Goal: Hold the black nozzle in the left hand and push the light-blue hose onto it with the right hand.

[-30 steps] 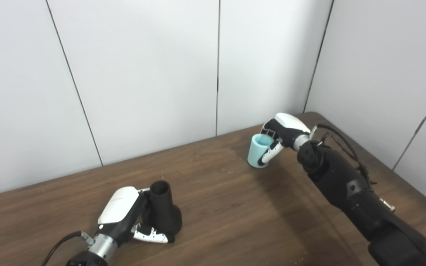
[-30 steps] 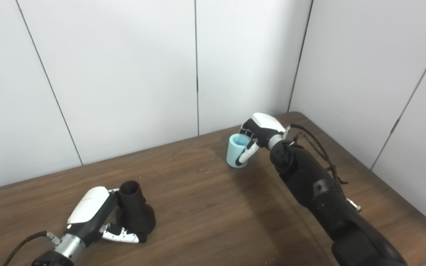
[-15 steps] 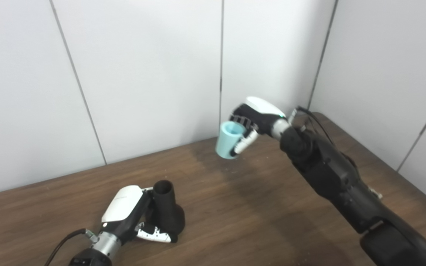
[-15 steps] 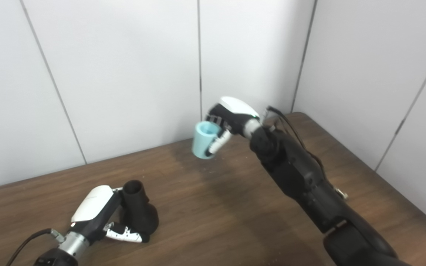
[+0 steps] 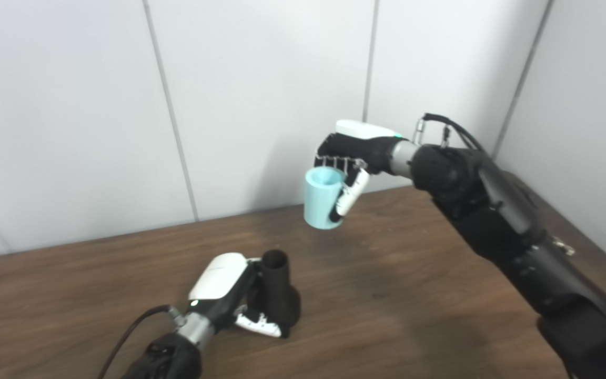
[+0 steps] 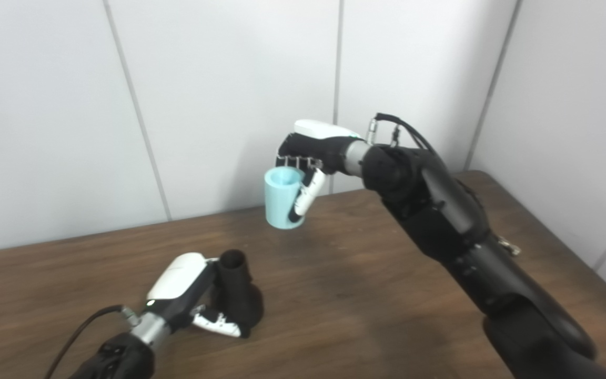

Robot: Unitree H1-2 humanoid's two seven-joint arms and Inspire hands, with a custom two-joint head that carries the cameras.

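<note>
The black nozzle (image 5: 278,295) stands upright on the wooden table (image 5: 387,295), narrow open end up and wide base down. My left hand (image 5: 229,295) is shut on it, fingers wrapped around its lower part. The light-blue hose piece (image 5: 323,198), a short open-topped cylinder, hangs in the air above the table, up and to the right of the nozzle. My right hand (image 5: 353,158) is shut on the hose from its right side, thumb down its front. A clear gap separates hose and nozzle (image 6: 235,295).
White wall panels (image 5: 261,95) close off the back and right side of the table. The right forearm (image 5: 497,226) slants across the table's right half. A cable (image 5: 129,337) trails from the left wrist.
My right hand has lifted the hose off the table and carried it left toward the nozzle. The camera has swung, shifting the whole scene right. The left hand stays on the nozzle.
</note>
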